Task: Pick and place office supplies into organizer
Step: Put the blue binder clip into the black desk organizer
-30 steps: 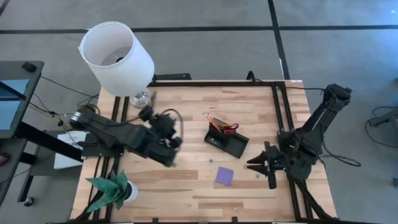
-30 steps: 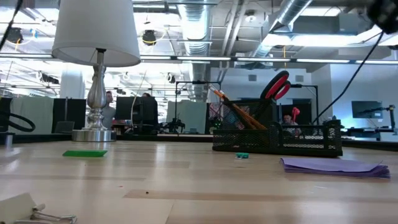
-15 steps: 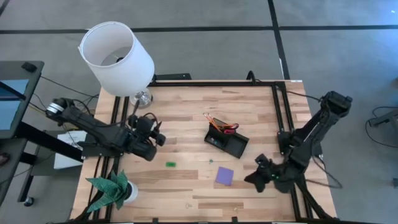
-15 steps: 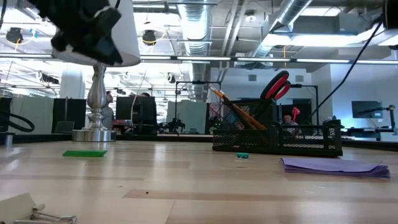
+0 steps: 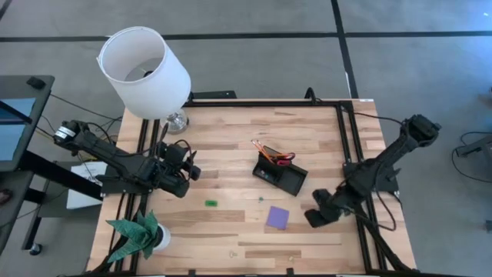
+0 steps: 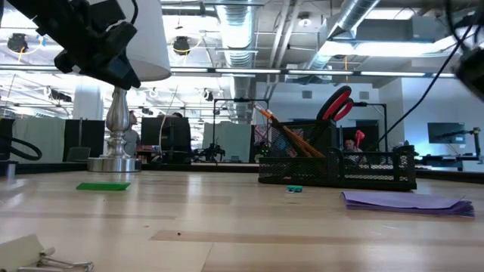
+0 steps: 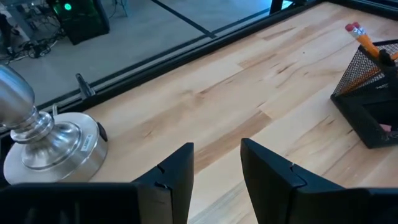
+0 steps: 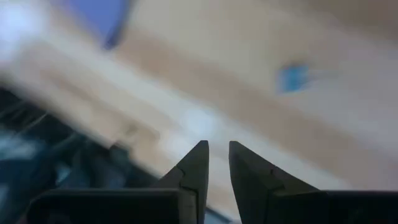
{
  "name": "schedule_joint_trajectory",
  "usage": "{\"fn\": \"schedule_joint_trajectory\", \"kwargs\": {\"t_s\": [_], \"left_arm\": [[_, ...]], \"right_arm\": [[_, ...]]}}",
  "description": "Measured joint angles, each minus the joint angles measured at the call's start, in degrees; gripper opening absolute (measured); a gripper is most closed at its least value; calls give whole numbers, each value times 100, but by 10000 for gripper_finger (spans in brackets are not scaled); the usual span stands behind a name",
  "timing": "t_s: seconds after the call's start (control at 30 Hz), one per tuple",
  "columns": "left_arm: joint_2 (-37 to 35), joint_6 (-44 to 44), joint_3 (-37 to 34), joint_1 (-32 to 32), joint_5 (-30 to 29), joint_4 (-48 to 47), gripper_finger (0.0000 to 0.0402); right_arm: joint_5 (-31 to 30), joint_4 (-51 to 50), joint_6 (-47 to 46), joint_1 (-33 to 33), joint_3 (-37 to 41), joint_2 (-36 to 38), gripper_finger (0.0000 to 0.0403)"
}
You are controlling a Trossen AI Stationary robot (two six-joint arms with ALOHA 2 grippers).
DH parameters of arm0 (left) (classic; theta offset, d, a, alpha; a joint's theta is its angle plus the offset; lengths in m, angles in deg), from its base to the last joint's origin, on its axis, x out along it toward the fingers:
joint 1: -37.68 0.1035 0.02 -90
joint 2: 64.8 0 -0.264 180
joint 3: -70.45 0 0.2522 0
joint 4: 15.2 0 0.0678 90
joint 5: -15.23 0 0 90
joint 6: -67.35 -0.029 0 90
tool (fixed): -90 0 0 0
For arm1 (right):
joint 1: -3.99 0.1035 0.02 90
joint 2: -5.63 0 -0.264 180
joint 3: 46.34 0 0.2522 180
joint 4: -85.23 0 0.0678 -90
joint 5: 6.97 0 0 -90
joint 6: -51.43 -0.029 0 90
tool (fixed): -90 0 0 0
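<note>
Organizer (image 5: 280,174) sits just right of the tabletop (image 5: 231,238) center, black mesh tray with the red-handled scissors (image 6: 336,104) and orange pencils (image 6: 281,132) already poking out of its taller back section. Purple note pad (image 5: 277,218) lies flat on the wood at about 6 o'clock from it, near but not touching, and a tiny teal bit (image 6: 293,190) sits between them. Flat green piece (image 5: 211,203) is out around 8 o'clock. Left end effector (image 5: 187,165) hangs over the 9 o'clock edge near the lamp base (image 7: 50,143), fingers a small gap apart, holding nothing. Right end effector (image 5: 315,218) is down at 4 o'clock, just right of the note pad, fingers nearly together with a thin slit, also empty.
</note>
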State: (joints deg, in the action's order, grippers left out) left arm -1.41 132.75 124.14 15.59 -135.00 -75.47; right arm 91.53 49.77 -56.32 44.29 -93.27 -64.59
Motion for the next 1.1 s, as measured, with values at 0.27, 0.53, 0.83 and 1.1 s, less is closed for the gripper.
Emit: {"fn": "schedule_joint_trajectory", "kwargs": {"t_s": [0.27,0.53,0.83,1.1], "left_arm": [[0,-192,0,0,-21,-5,128],[44,-579,0,0,414,-7,128],[48,-774,0,33,291,-37,128],[47,-639,0,33,292,-31,128]], "right_arm": [[1281,-936,639,-930,2,201,59],[1614,-788,1681,-1645,2,-104,59],[1720,427,5273,-1153,-129,-579,59],[1521,-11,8554,-352,-498,-1064,59]]}}
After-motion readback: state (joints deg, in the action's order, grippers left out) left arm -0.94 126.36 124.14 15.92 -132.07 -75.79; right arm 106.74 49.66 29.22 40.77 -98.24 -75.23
